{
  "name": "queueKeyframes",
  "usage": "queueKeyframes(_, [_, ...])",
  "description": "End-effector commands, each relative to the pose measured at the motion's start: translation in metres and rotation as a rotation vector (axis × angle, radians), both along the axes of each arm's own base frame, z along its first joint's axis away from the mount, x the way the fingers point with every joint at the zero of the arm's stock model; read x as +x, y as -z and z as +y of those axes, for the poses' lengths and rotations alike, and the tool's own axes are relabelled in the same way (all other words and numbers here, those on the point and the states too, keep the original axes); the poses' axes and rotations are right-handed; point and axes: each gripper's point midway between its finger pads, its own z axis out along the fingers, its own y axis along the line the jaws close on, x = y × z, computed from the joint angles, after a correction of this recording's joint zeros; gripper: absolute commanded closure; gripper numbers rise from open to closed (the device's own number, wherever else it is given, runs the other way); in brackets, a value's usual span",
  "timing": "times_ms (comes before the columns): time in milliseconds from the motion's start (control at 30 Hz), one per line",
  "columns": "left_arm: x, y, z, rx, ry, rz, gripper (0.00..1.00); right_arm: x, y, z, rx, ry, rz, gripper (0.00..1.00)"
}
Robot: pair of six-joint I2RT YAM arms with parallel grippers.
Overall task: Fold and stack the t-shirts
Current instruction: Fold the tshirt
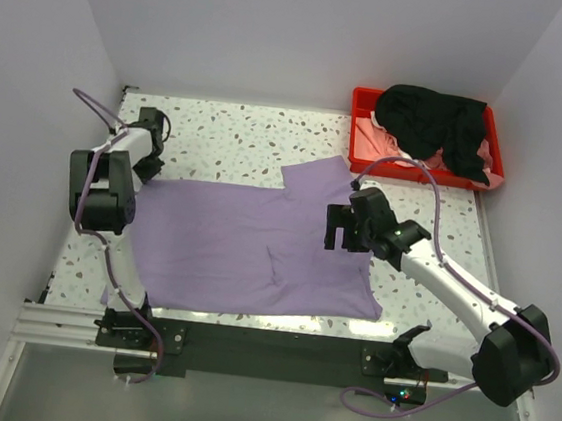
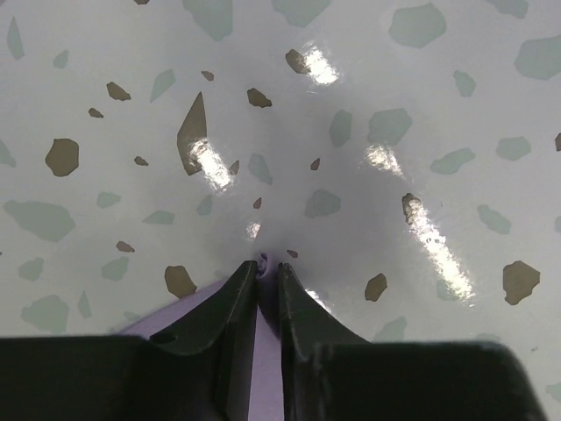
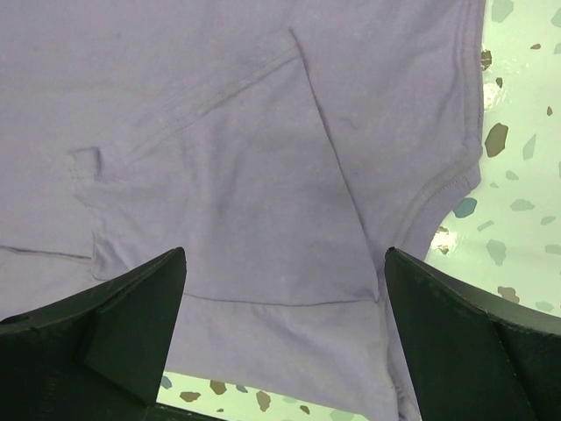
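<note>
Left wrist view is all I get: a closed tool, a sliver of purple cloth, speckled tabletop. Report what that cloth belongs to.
Observer: It belongs to the lavender t-shirt, which is spread flat across the middle of the table. The left tool is pinching the shirt's edge on the left arm's side.
Operator: Now give me the right arm.
Observer: The right tool is open over the right part of the same shirt, near a sleeve seam, and it grips nothing.
</note>
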Motion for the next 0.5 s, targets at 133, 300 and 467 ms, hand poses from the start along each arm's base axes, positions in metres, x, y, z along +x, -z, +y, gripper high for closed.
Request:
queueKeyframes(133, [-0.012,0.013,0.002,-0.009,0.02,0.097,0.91,0.034,-0.022,0.006,-0.023,0.015,-0.081,0.01])
queueKeyframes(300, [-0.006,0.008,-0.008,-0.062,0.062,0.039,1.0,0.094,-0.047,0.026,-0.041,0.062,-0.138,0.01])
queueKeyframes(467, [-0.008,0.003,-0.013,-0.077,0.084,0.006,1.0,0.171,-0.06,0.043,-0.083,0.165,-0.19,0.01])
